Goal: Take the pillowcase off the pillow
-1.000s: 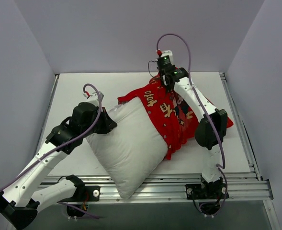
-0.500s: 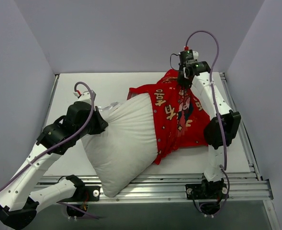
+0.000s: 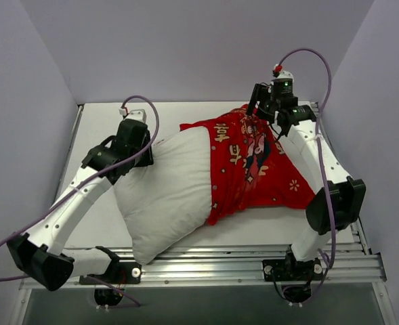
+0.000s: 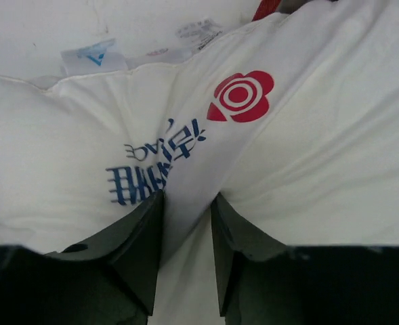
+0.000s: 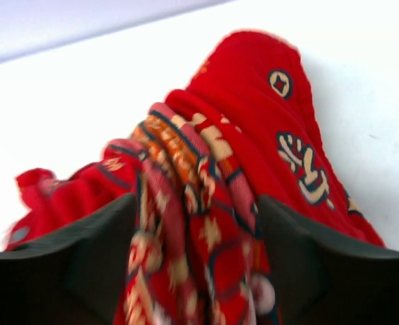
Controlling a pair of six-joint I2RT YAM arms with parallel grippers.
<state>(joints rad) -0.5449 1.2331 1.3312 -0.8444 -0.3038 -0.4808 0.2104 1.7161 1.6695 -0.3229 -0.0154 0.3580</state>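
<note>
The white pillow (image 3: pixel 169 193) lies slanted across the table's left middle, its right end still inside the red printed pillowcase (image 3: pixel 253 166), which spreads flat to the right. My left gripper (image 3: pixel 150 153) is letting go of the pillow's upper left edge. In the left wrist view, the left gripper (image 4: pixel 187 198) has its jaws partly apart, with a ridge of the white pillow (image 4: pixel 307 135) running between them. My right gripper (image 3: pixel 259 112) is at the pillowcase's far corner. There, in the right wrist view, the right gripper (image 5: pixel 196 203) stands wide, with bunched pillowcase fabric (image 5: pixel 253 101) between the fingers.
White care labels (image 4: pixel 94 57) stick out at the pillow's seam. The white table (image 3: pixel 172 115) is boxed in by grey walls on three sides. A metal rail (image 3: pixel 219 261) runs along the near edge, and the pillow's lower corner overhangs it.
The right gripper drew the pillowcase back and to the right. The left arm moved toward the pillow's top edge. Both grippers, shut before, now have their jaws apart.
</note>
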